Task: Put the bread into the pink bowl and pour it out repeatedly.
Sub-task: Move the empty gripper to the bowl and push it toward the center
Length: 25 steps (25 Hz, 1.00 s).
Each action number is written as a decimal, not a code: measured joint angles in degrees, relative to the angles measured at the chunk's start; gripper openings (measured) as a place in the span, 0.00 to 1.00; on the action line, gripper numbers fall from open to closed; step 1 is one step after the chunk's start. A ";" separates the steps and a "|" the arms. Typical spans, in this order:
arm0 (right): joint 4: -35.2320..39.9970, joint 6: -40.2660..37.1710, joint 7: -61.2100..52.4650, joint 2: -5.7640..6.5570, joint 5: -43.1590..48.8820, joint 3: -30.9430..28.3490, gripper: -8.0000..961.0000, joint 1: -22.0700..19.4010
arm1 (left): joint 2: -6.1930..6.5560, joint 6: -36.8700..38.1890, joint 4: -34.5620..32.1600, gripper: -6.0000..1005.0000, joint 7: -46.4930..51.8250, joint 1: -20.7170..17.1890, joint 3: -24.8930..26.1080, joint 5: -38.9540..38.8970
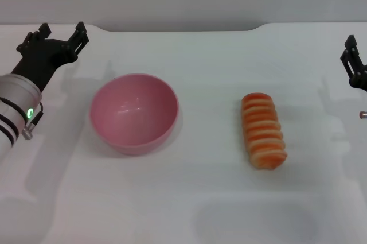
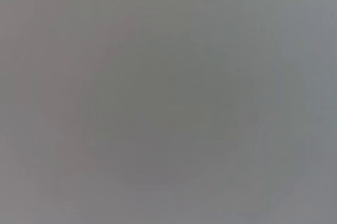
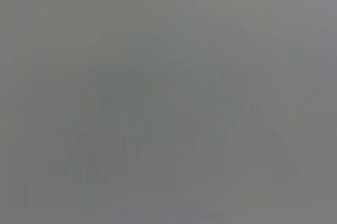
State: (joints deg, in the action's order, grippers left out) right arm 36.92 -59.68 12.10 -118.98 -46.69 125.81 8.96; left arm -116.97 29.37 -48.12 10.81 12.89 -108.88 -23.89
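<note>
Table (image 1: 189, 209): white, plain; everything is set on it. Bowl (image 1: 133, 113) is seen upright at centre-left, nothing inside, glossy inner wall. Bread (image 1: 263, 130) is laid flat on the table to the right of the bowl, well apart from it, long axis running roughly away from the robot. Nothing is loaded yet.

Left gripper (image 1: 57, 36) is held at far left, beyond and left of the bowl, fingers spread wide, nothing carried. Right gripper (image 1: 354, 63) is parked at the right edge, past the bread; only a part is in view, but the fingers are open.

Handling, judged: bread is taken as light, stiff moulded plastic, glossy, so likely slippery. A grasp across the short width at mid-length is preferred; the ridges may give the pads some bite. An end grasp is expected to let it swing. The bowl is judged light and smooth-walled; a rim pinch is the obvious hold, and sliding on the table is a risk.

Hidden: both wrist views are returned as blank grey; nothing is resolved there. The bread's underside is not shown.
</note>
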 joint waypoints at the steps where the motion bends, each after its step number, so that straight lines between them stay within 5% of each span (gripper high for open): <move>1: 0.05 0.13 0.00 0.01 0.00 -0.10 0.75 0.00 | 0.32 -2.79 -3.39 0.80 -0.13 -1.40 0.07 0.71; 8: 0.17 2.63 -0.03 0.09 -0.06 -1.43 0.75 0.85 | 1.64 -33.65 -29.64 0.80 -0.79 -7.40 3.16 9.25; 12: 0.21 4.02 -0.05 0.16 -0.07 -2.15 0.75 1.70 | 0.28 -52.70 -41.01 0.80 -6.94 -7.72 5.11 11.29; 15: 0.07 4.77 -0.06 0.16 -0.08 -2.44 0.75 2.31 | -1.03 -63.58 -43.67 0.80 -11.44 -5.87 6.27 11.23; 25: -0.74 5.37 -0.07 0.15 -0.08 -3.62 0.75 3.03 | -0.97 -74.27 -44.42 0.80 -11.27 -3.94 5.59 10.75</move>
State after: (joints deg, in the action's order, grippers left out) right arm 36.19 -54.31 12.03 -118.83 -46.77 122.19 11.99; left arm -117.94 -44.91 -92.53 -0.47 8.95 -103.29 -13.14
